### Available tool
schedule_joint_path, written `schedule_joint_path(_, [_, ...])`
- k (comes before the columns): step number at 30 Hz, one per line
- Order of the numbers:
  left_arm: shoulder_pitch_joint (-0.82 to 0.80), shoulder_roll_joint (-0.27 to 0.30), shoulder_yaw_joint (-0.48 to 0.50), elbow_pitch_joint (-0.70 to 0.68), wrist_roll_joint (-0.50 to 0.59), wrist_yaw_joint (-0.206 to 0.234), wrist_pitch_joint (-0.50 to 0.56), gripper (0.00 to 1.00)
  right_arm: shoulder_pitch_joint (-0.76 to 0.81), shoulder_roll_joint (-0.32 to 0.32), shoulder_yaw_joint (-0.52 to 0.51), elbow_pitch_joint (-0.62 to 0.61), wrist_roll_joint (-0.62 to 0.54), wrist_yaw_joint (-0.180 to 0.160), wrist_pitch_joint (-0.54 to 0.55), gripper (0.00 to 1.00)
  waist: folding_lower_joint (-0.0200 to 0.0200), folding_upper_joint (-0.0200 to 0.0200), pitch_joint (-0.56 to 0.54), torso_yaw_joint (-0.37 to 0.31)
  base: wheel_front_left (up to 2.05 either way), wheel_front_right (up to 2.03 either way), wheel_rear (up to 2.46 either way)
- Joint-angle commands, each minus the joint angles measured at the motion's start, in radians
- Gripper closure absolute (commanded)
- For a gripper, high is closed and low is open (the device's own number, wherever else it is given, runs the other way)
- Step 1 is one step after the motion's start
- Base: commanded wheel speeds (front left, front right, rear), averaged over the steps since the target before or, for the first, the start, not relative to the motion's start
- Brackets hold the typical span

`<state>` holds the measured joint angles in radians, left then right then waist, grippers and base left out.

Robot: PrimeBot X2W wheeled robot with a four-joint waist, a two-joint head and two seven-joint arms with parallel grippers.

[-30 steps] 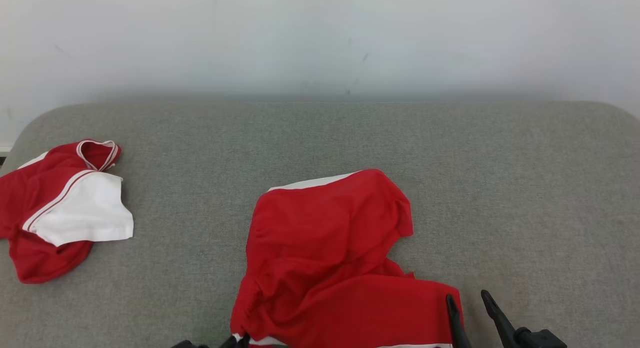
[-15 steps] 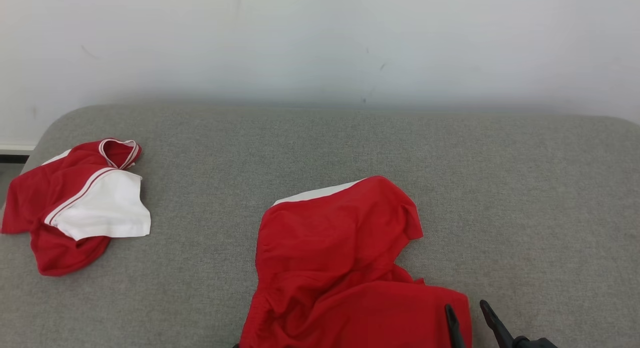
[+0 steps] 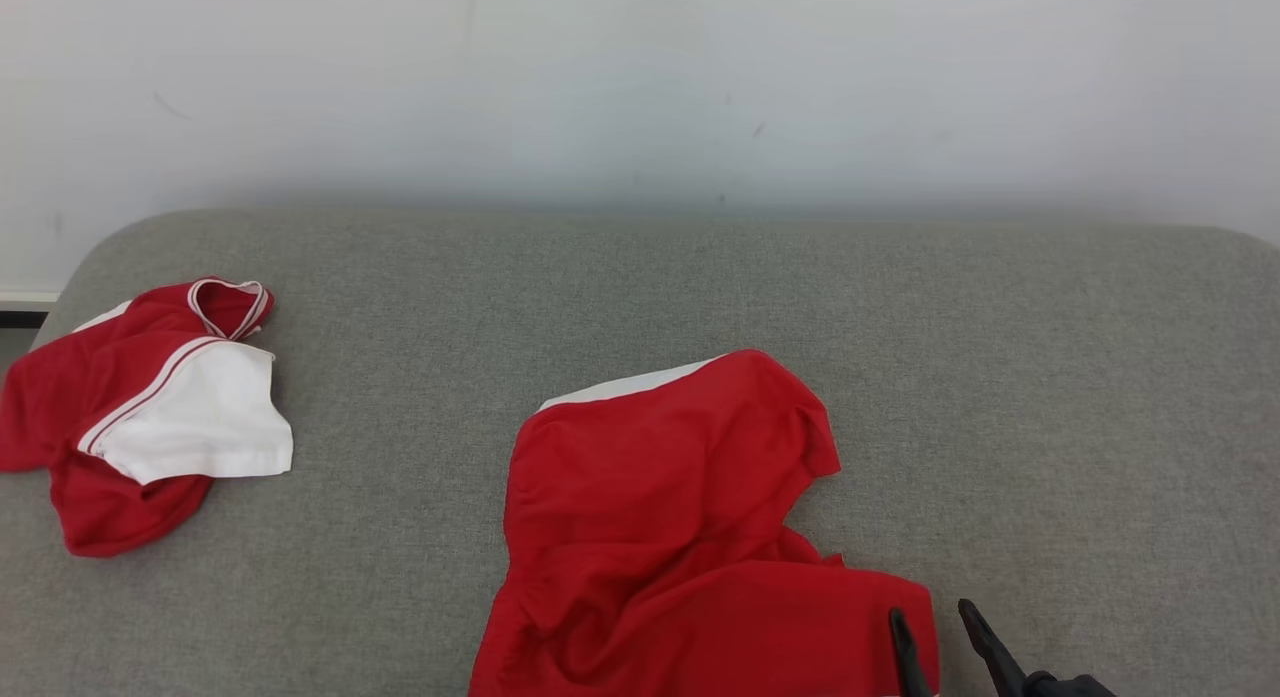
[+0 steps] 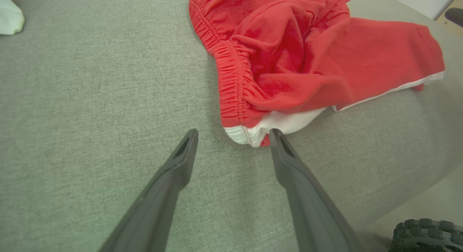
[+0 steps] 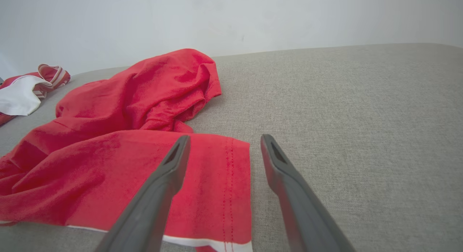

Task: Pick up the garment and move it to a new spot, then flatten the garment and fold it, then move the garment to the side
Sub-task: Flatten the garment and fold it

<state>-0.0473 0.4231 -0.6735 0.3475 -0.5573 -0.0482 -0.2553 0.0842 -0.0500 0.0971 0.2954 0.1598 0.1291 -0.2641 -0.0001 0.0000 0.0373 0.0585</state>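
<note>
Roughly centred in the lower half of the head view, the red shorts (image 3: 660,517) lay crumpled on the grey padded surface (image 3: 1050,397). One leg was bunched toward the top of the heap and the other spread out toward the lower right. A second garment, a red and white shirt (image 3: 150,417), sat well apart at the left edge of the frame.

Judgement: the shorts had been set down but not yet flattened. The tools sat at opposite ends of the cloth, a placement suited to a two-point pull.

Left tool (image 4: 234,132): fingers spread wide and holding nothing. In the left wrist view the tips pointed at the gathered waistband corner, where a white band showed under the red. The right-hand finger in that frame reached the corner's edge; contact could not be confirmed.

Right tool (image 5: 225,137): fingers spread to a similar width and holding nothing. In the right wrist view they straddled the stitched leg hem, with the left-hand finger over red cloth and the other over bare grey surface. The pictures did not show whether either finger pressed on the fabric. The head view showed this tool (image 3: 930,610) at the lower right, at the hem's outer edge.
</note>
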Motion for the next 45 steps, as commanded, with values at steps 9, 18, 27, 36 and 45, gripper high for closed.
schedule_joint_path(9, [0.015, 0.037, 0.05, 0.001, -0.001, 0.002, -0.01, 0.0, 0.011, -0.001, -0.026, -0.01, -0.009, 0.003, -0.001, 0.0, 0.0001, 0.0, 0.015, -0.01, 0.0, 0.0, 0.0])
schedule_joint_path(18, [-0.004, -0.036, 0.07, 0.053, -0.004, -0.032, -0.01, 0.0, 0.044, 0.0, -0.004, 0.03, -0.067, 0.003, -0.001, 0.0, 0.0001, 0.0, 0.03, -0.017, 0.0, 0.0, 0.0])
schedule_joint_path(27, [-0.03, -0.085, 0.098, 0.096, 0.045, -0.066, -0.01, 0.0, 0.019, -0.001, 0.024, 0.104, -0.078, 0.003, -0.001, 0.0, 0.0001, 0.0, 0.033, -0.016, 0.0, 0.0, 0.0])
schedule_joint_path(36, [-0.067, -0.099, 0.028, 0.15, 0.045, -0.083, -0.01, 1.0, 0.0, 0.0, 0.037, 0.161, -0.072, 0.002, 0.0, 1.0, 0.0001, 0.0, 0.018, -0.013, 0.0, 0.0, 0.0])
schedule_joint_path(45, [-0.025, -0.068, 0.031, 0.095, 0.053, -0.081, -0.01, 1.0, 0.03, -0.004, 0.005, 0.115, -0.066, 0.002, -0.001, 1.0, 0.0001, 0.0, 0.0, -0.011, 0.0, 0.0, 0.0])
